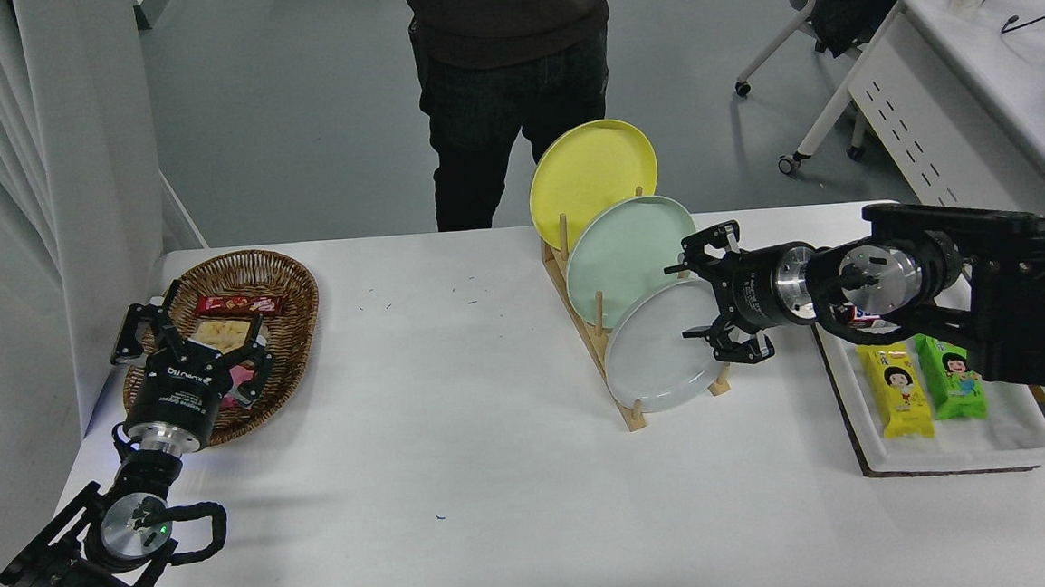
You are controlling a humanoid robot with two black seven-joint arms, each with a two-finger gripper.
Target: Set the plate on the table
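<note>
My right gripper (700,301), jaws spread, straddles the racked grey plate's (658,353) right rim; closing off-centre, I risk jostling the mint plate (624,255) or tipping the rack (592,325)

- Wicker basket (291,294) of snacks, far left
- Wooden rack (590,330) holding yellow plate (590,173) and mint plate (622,253)
- Tray (995,446) with snack bars (896,393), right
- Person (509,67) standing beyond
</note>
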